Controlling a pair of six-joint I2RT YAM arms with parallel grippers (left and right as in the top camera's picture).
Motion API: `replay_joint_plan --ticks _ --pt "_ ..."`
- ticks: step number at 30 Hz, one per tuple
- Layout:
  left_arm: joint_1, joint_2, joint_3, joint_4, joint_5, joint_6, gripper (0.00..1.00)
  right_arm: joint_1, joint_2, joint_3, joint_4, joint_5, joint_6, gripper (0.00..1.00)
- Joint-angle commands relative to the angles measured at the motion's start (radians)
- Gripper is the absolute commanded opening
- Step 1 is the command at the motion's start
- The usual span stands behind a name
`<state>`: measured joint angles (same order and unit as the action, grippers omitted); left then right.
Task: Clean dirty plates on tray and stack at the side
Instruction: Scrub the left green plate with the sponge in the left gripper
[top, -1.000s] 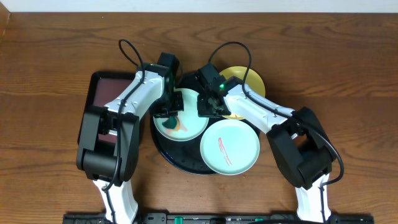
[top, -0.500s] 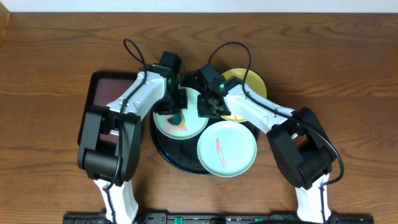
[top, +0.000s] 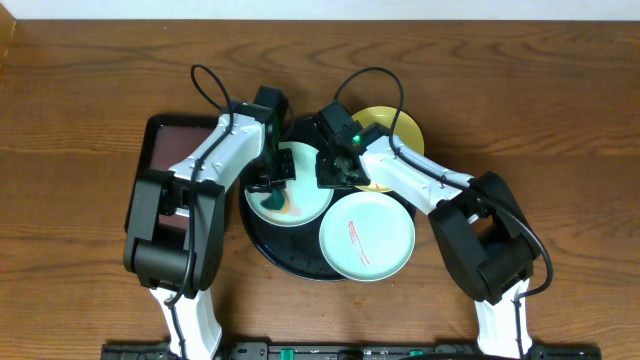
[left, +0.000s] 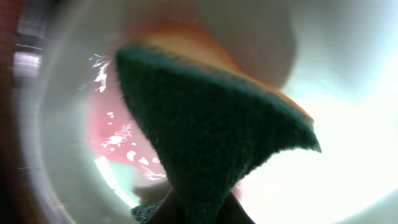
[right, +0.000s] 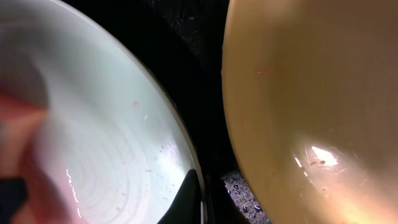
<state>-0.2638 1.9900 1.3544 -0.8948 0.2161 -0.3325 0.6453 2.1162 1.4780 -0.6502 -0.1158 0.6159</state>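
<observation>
Green, light and slippery, we think, the plate (top: 305, 198) on the left side of the tray (top: 268, 245) is best held by its rim, where our right hand (top: 335, 176) pinches it while our left hand (top: 272, 188) pinches a sponge (left: 211, 143).

Overhead looks straight down at the table (top: 80, 90); both wrist views sit close above one mint plate (top: 312, 200).

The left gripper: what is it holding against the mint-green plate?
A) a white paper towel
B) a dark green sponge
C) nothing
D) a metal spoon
B: the left wrist view shows a dark green sponge pinched in the left gripper, over the smeared mint-green plate.
</observation>
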Motion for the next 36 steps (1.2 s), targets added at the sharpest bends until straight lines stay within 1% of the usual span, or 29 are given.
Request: replay_joint_plan --ticks 1,3,4,6,9,12,14,17,19,22,25,27,28,32,34,36 --pt "-0.009 0.029 -0.012 0.016 0.220 0.092 0.08 0.014 0.029 -0.001 -0.015 0.003 -0.011 0.01" --pt "-0.008 0.029 -0.012 0.060 0.205 0.090 0.07 0.014 0.029 -0.001 -0.016 0.003 -0.011 0.01" --pt "-0.007 0.029 -0.012 0.089 0.174 0.071 0.07 0.014 0.029 -0.001 -0.016 0.003 -0.011 0.01" --pt "-0.007 0.029 -0.012 0.144 0.062 0.027 0.07 0.014 0.029 -0.001 -0.019 0.003 -0.011 0.01" --pt "-0.007 0.030 -0.012 0.197 -0.183 -0.068 0.07 0.014 0.029 -0.001 -0.019 0.003 -0.011 0.01" --pt "-0.007 0.030 -0.012 0.187 -0.384 -0.158 0.07 0.014 0.029 -0.001 -0.019 0.003 -0.012 0.01" --pt "-0.007 0.030 -0.012 0.154 -0.450 -0.192 0.07 0.014 0.029 -0.001 -0.020 0.003 -0.012 0.01" --pt "-0.008 0.030 -0.012 0.094 -0.450 -0.197 0.07 0.013 0.029 -0.001 -0.019 0.003 -0.011 0.01" --pt "-0.010 0.030 -0.012 0.040 -0.407 -0.176 0.08 0.013 0.029 -0.001 -0.019 0.003 -0.011 0.01" --pt "-0.013 0.030 -0.012 -0.005 -0.249 -0.038 0.08 0.013 0.029 -0.001 -0.019 0.003 -0.011 0.01" --pt "-0.014 0.030 -0.012 -0.016 -0.030 0.089 0.07 0.013 0.029 -0.001 -0.019 0.003 -0.011 0.02" --pt "-0.014 0.030 -0.012 -0.011 0.077 0.124 0.07 0.013 0.029 -0.001 -0.018 0.003 -0.011 0.02" --pt "-0.014 0.030 -0.012 -0.001 0.103 0.123 0.07 0.013 0.029 -0.001 -0.018 0.002 -0.011 0.02" --pt "-0.013 0.030 -0.012 0.083 0.093 0.087 0.07 0.013 0.029 -0.001 -0.019 0.002 -0.011 0.03" --pt "-0.010 0.030 -0.012 0.140 0.006 0.005 0.07 0.013 0.029 -0.001 -0.019 -0.004 -0.011 0.03" --pt "-0.006 0.030 -0.012 0.186 -0.127 -0.081 0.08 0.013 0.029 -0.001 -0.019 -0.009 -0.012 0.03"
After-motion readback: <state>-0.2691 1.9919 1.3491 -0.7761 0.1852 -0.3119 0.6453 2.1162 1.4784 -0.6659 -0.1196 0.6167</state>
